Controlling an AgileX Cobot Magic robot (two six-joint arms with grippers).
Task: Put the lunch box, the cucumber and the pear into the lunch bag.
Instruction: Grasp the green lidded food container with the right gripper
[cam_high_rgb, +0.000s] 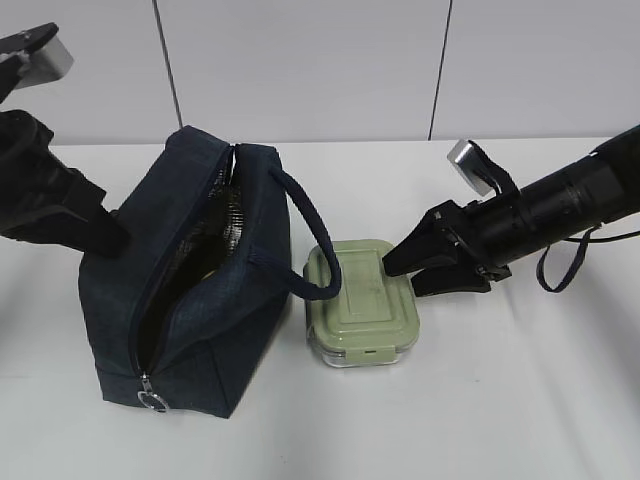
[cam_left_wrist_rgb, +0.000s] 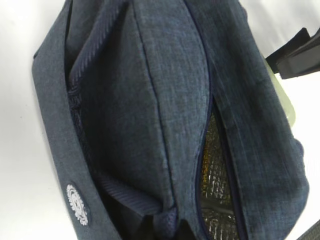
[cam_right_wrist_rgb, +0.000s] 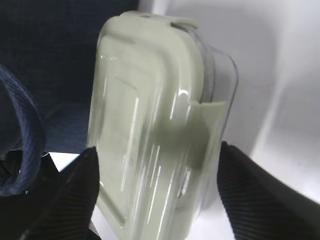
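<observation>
- Right gripper (cam_high_rgb: 400, 277) is spread wide, its fingers (cam_right_wrist_rgb: 75, 190) straddling the lunch box (cam_high_rgb: 360, 300) on the table.
- Squeeze squarely across the lid, then lift clear of the handle (cam_high_rgb: 310, 240).
- Left gripper's state: cannot tell; that arm meets the open lunch bag (cam_high_rgb: 190, 290).

Matt navy cloth lunch bag (cam_high_rgb: 215, 300), foil-lined

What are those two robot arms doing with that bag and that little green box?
The right pincer is open, its black fingers on either side of the small rectangular box with the pale green lid, which sits on the white table. It looks ready to grab it. The left arm presses against the side of the dark navy fabric bag, whose top is unzipped, showing silvery lining. Its pincer isn't visible.
</observation>
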